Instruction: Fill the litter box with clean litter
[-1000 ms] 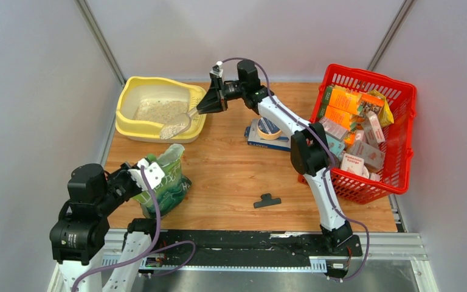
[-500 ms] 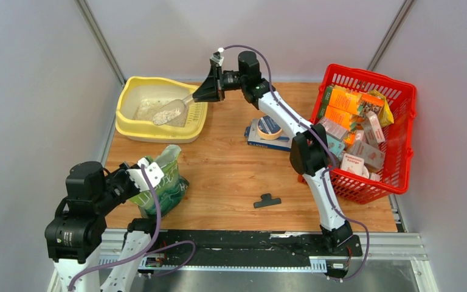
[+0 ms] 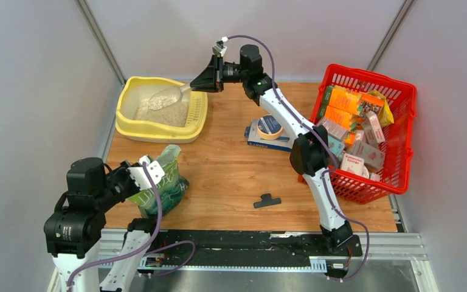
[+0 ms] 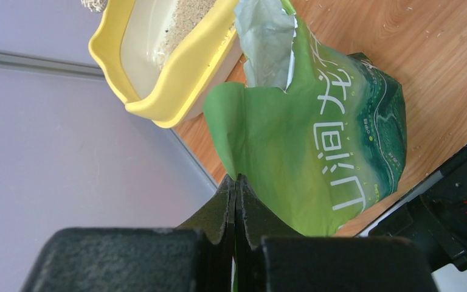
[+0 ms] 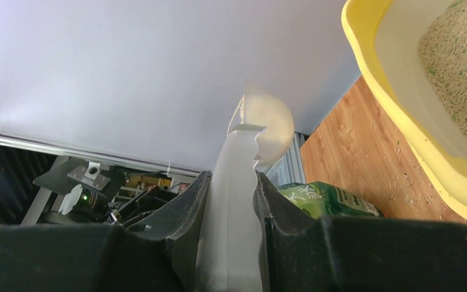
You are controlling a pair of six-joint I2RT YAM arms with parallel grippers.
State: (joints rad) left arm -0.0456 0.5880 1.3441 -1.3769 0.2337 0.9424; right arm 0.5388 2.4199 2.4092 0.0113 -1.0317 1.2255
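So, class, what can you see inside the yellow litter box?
A patch of beige litter lies on the litter box floor, with bare plastic beside it. The loaded scoop held above hides part of the inside.

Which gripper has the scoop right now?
The right gripper, by the litter box, clamps the scoop; the left gripper is shut on the green pouch.

The right arm (image 3: 283,115) is reaching far forward, right gripper (image 5: 231,175) clamping a translucent white plastic scoop (image 5: 269,125). The left arm (image 3: 85,185) is sitting folded high, left gripper (image 4: 235,182) pinching a soft green pouch (image 4: 316,121).
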